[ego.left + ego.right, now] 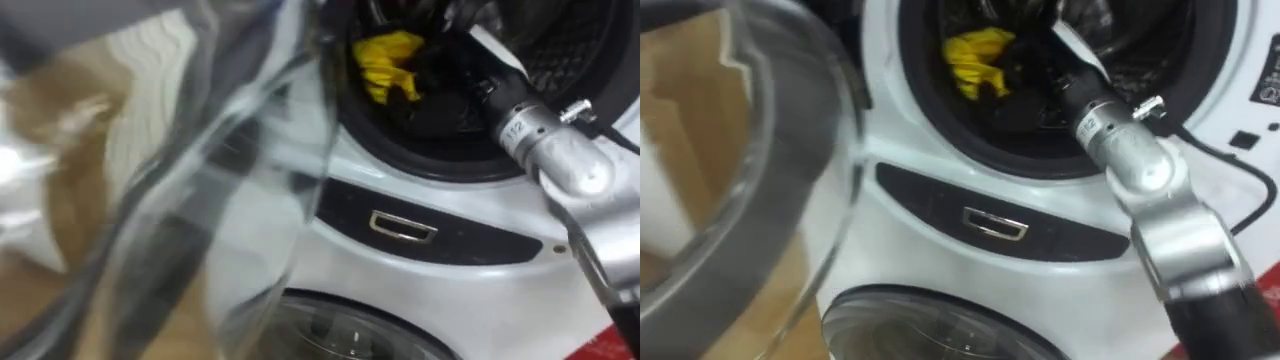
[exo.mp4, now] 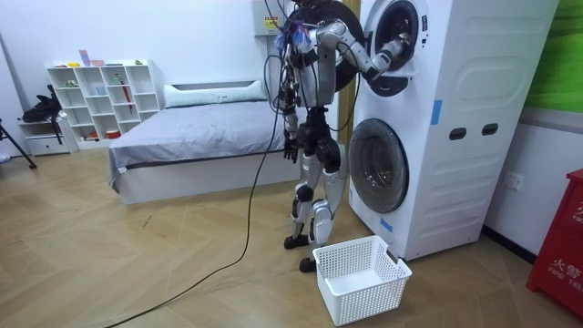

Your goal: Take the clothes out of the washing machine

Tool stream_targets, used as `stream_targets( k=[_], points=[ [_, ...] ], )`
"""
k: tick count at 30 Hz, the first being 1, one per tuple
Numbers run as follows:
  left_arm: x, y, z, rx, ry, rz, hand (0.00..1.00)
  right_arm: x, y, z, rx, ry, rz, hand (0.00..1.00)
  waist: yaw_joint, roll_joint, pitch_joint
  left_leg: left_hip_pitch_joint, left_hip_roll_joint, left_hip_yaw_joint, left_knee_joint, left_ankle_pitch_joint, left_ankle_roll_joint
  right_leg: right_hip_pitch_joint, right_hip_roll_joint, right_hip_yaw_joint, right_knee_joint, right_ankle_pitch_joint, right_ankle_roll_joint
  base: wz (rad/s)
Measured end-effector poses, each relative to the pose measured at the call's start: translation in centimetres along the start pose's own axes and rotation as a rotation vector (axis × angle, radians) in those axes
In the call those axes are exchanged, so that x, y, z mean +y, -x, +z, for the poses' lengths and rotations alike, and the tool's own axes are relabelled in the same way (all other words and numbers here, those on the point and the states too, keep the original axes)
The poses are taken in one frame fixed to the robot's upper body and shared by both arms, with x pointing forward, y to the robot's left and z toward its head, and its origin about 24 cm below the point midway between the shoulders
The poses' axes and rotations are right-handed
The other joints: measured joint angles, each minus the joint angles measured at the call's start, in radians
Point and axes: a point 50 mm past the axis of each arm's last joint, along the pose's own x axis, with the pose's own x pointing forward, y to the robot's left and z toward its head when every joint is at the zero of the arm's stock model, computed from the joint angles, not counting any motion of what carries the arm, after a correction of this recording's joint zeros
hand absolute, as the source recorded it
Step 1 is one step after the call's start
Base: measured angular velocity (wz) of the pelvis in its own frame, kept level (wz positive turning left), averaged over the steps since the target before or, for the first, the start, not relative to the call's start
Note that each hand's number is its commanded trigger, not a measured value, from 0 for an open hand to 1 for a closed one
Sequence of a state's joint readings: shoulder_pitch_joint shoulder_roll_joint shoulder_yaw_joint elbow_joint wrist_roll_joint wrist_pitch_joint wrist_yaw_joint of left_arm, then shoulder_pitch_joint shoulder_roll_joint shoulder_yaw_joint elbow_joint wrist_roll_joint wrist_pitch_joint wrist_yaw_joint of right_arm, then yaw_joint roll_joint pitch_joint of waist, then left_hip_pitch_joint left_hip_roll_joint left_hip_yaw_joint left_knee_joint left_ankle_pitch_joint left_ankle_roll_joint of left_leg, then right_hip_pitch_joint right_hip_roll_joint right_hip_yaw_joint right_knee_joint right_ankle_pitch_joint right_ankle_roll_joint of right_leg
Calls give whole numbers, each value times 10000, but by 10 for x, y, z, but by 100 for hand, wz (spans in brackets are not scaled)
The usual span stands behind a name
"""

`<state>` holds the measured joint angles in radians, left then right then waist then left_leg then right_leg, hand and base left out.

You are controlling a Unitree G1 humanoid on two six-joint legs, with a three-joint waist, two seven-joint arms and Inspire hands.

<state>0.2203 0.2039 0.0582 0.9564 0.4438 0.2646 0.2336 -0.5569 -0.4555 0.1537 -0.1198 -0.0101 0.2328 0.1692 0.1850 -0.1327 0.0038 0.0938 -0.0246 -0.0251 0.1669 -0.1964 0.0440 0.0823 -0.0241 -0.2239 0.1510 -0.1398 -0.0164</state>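
A yellow cloth [image 1: 388, 62] lies inside the upper drum [image 1: 560, 40] of the stacked white washing machine [image 2: 455, 109]. My right arm reaches into that drum from the right. My dark right hand [image 1: 445, 100] sits right beside the cloth, against its right edge, and it blends into the dark drum. In the room view I stand close in front of the machine. My left hand [image 2: 290, 148] hangs down at my side.
The upper machine's open glass door [image 1: 200, 200] swings out at my left, close to my head. Below is the lower machine's round door [image 2: 375, 164]. A white laundry basket [image 2: 362, 276] stands on the floor by my feet. A bed [image 2: 191, 137] lies behind me.
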Motion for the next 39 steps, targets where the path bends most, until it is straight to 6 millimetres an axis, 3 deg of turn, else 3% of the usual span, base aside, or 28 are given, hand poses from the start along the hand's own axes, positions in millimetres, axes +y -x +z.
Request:
stream_targets(
  k=[5,11,16,24,30,35,39],
  points=[
    [-1,1,-2,-191,38,282,0,4,14,37,-1684,188,3,100,-684,102,-29,56,80,289,-18,-1,-1,-10,-11,291,12,1,0,-13],
    [-4,2,-4,-280,376,373,0,0,38,58,-2763,-82,-186,100,-1059,256,-92,181,175,519,-210,-46,5,2,88,329,16,2,3,-7],
    [-11,6,-15,-77,471,520,0,4,47,66,-3264,-586,223,100,-1258,312,-121,285,244,691,-203,-78,-12,37,146,477,72,26,-37,-12],
    [-15,9,-25,-38,697,451,0,-19,66,71,-4218,-2082,-386,100,-1573,299,-141,238,264,657,-59,-129,-47,24,178,593,193,31,-44,0],
    [-26,16,-41,213,1042,482,0,-39,91,62,-4243,-2027,-1827,100,-1866,477,-176,247,290,778,-20,-188,-51,3,207,577,179,34,-49,-2],
    [-29,18,-58,881,1411,688,0,-49,125,19,-1946,-2096,-3566,100,-2166,518,-175,408,338,938,-164,-186,-52,22,264,817,182,32,-48,-6],
    [-29,19,-63,1128,1610,903,0,-63,147,5,-963,-1855,-4913,100,-2606,489,-153,294,335,1126,-215,-188,-51,-186,254,891,190,32,-49,-20]
  ],
)
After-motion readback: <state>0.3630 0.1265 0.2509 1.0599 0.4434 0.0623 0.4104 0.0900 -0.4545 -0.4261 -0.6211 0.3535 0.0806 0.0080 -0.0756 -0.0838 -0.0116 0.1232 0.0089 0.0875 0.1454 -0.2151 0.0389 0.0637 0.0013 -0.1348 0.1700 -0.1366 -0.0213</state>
